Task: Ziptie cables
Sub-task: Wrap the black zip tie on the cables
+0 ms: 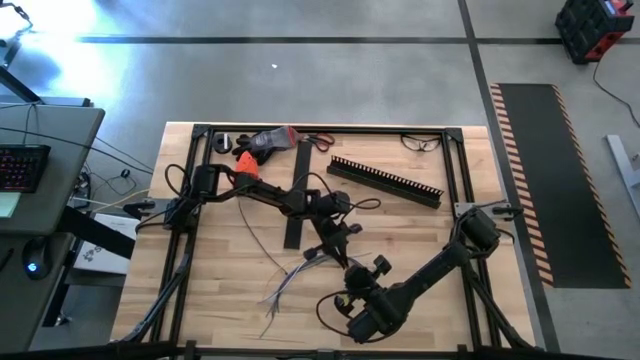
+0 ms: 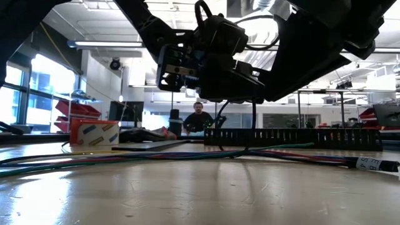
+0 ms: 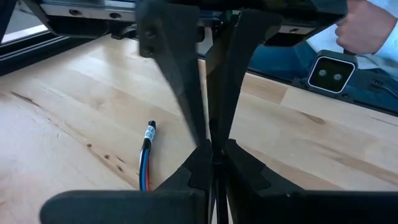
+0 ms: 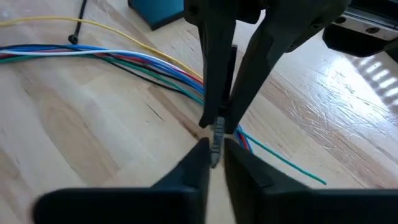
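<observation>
I see both grippers meeting over the cables (image 4: 124, 59) at table's 6 o'clock, left gripper (image 3: 211, 146) pressed together, right gripper (image 4: 214, 146) pinching a thin grey strip (image 4: 217, 134)

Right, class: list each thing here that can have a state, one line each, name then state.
Cables: loose on the table, ends splayed, not bundled.
Left gripper: jaws shut, well above the table.
Right gripper: jaws shut on a thin grey strip, over the cables.
Slotted channel: lying flat, empty.

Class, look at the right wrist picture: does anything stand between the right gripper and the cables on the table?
Nothing visible does. The right gripper is already at the cables, its jaws shut on a thin grey strip, apparently the zip tie, right where the bundle passes beneath the fingers.
</observation>
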